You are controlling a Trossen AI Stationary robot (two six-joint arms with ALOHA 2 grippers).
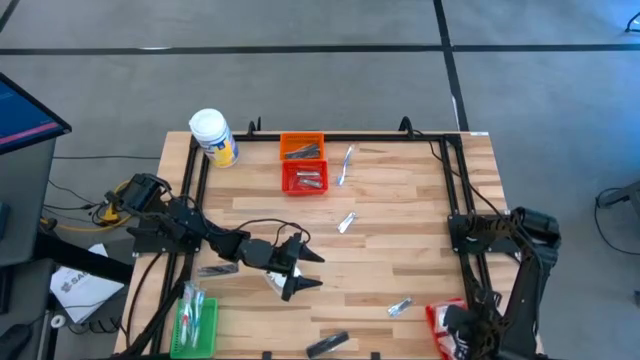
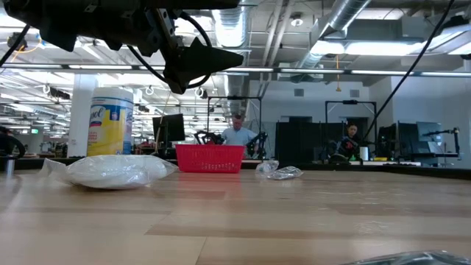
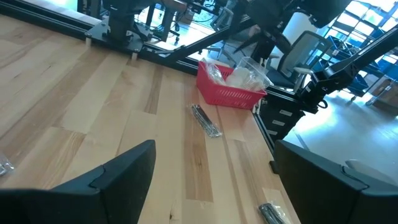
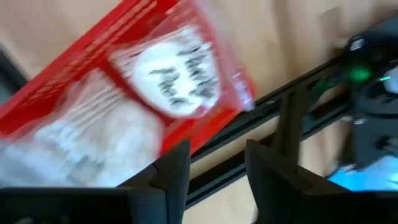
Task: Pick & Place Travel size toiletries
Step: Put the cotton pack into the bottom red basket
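My left gripper (image 1: 312, 272) hovers open above the table's near left part, and a white packet (image 2: 110, 171) lies flat on the wood beneath it. Past its fingers (image 3: 124, 168) a silver sachet (image 3: 205, 120) rests on the table. My right gripper (image 4: 208, 155) points down over a red basket (image 4: 68, 68) at the near right corner (image 1: 440, 318), closing with nothing between its fingers. A clear packet with a white label (image 4: 177, 74) lies in that basket. More sachets (image 1: 347, 222), (image 1: 400, 307) and a dark tube (image 1: 327, 344) lie loose on the table.
A white jar with a yellow label (image 1: 213, 137) stands at the far left. An orange basket (image 1: 302, 148) and a second red basket (image 1: 305, 178) sit at the far middle, a green basket (image 1: 195, 322) at the near left. Black frame rails (image 1: 455, 180) run along the table's edges.
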